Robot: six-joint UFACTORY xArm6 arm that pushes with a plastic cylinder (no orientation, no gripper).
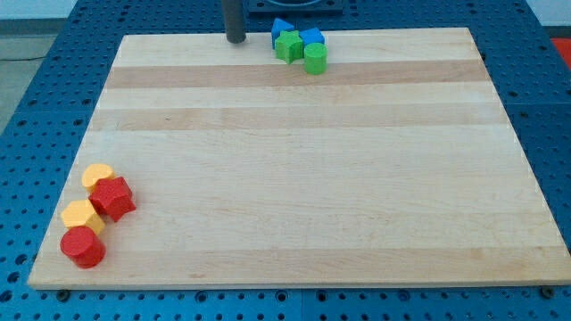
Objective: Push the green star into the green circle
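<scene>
While the green star (288,46) sits touching the green circle (315,58) at the view's top, my tip (235,39) touches nothing.
Two blue blocks (295,33) crowd behind the star, shapes partly hidden; left of it my tip stands apart; far toward the bottom left, yellow (97,176) and red blocks (112,198) cluster on the board (303,178).

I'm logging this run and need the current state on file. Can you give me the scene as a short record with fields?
tool: my tip at the view's top, left of the green and blue cluster, touching no block
green star: beside the green circle, apparently touching
blue blocks: two, just behind the greens
bottom-left group: two yellow blocks, red star-like block, red cylinder
surface: wooden board
</scene>
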